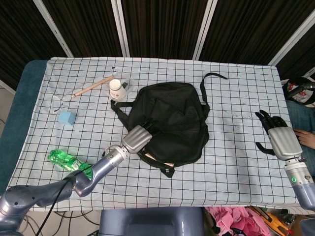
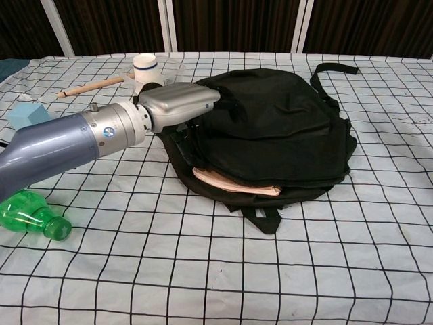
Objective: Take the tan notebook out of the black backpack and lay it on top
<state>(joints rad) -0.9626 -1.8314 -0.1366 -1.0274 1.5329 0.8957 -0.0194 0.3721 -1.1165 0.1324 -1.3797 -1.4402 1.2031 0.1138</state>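
Observation:
The black backpack [image 1: 170, 120] lies flat in the middle of the checked tablecloth. The tan notebook [image 1: 156, 157] pokes out of the backpack's opening on its near-left side; only an edge shows, and the chest view has it as a tan notebook strip [image 2: 233, 183] under the flap. My left hand [image 1: 140, 137] lies over the backpack's left side just above that opening. Its dark fingers stretch flat onto the fabric and hold nothing; in the chest view the left hand [image 2: 179, 105] covers part of the backpack [image 2: 277, 128]. My right hand [image 1: 279, 137] hovers far right, fingers spread, empty.
A green bottle [image 1: 66, 161] lies near the front left beside my left forearm. A blue block [image 1: 66, 117], a wooden stick [image 1: 92, 86] and a white cup [image 1: 116, 88] in a clear dish sit at the back left. The backpack's strap [image 1: 209, 78] loops toward the back.

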